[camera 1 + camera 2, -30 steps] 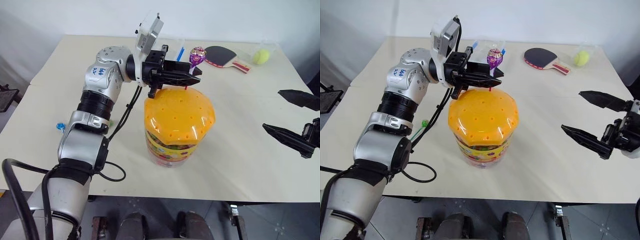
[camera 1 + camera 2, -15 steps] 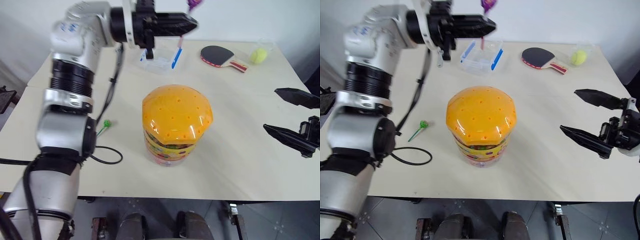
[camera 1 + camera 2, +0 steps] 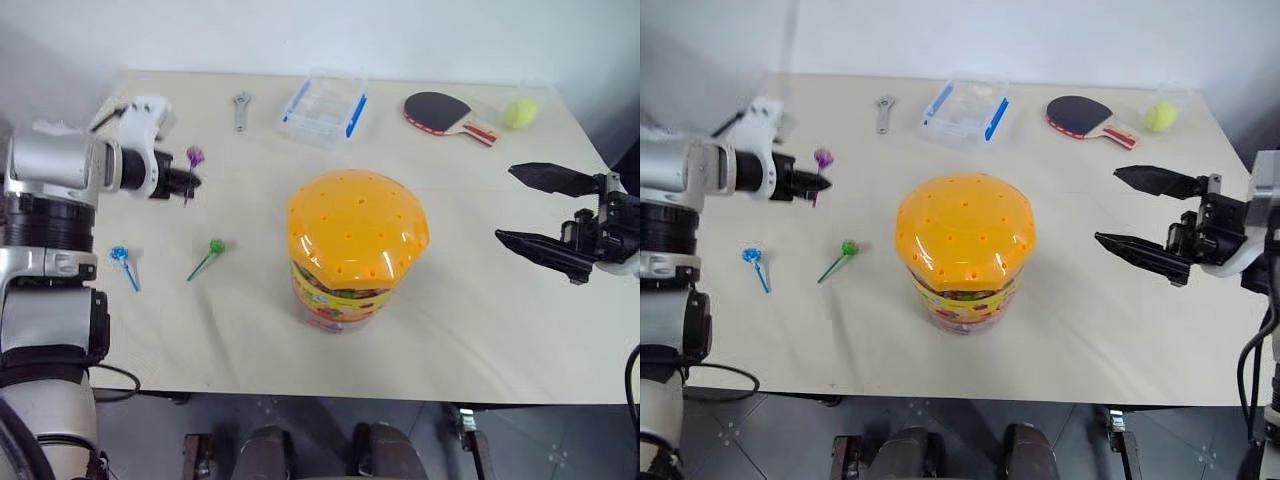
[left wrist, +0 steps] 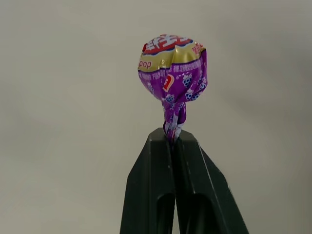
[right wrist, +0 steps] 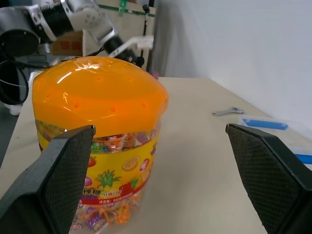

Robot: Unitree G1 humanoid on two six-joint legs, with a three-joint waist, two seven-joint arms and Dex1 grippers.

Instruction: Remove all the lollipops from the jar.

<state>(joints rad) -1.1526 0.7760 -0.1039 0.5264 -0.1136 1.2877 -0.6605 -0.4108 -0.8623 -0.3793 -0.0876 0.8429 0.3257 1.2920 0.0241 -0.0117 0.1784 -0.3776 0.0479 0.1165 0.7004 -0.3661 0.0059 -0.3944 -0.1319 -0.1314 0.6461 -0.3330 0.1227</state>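
Your left pincer (image 3: 818, 183) is clamping the purple lollipop (image 4: 171, 68) by its stick above the table's (image 3: 480, 330) left edge, beside two freed ones; the right pincer (image 3: 1140, 215) is gaping empty.

We see the jar (image 3: 357, 248) mid-desk (image 3: 470, 330), two lollipops (image 3: 207, 257) lying to its left, the box (image 3: 323, 107), paddle (image 3: 440, 111) and wrench (image 3: 240, 109) behind.

Pale beige rectangular table (image 3: 470, 330) carries everything. Large clear plastic jar (image 3: 355, 250) with domed orange lid stands near centre. Left of it lie a green lollipop (image 3: 206, 257) and, further left, a blue lollipop (image 3: 124, 264). Along the far edge: small metal wrench (image 3: 240, 108), flat clear box with blue clips (image 3: 324, 106), black table-tennis paddle (image 3: 446, 113), yellow-green tennis ball (image 3: 520, 112).
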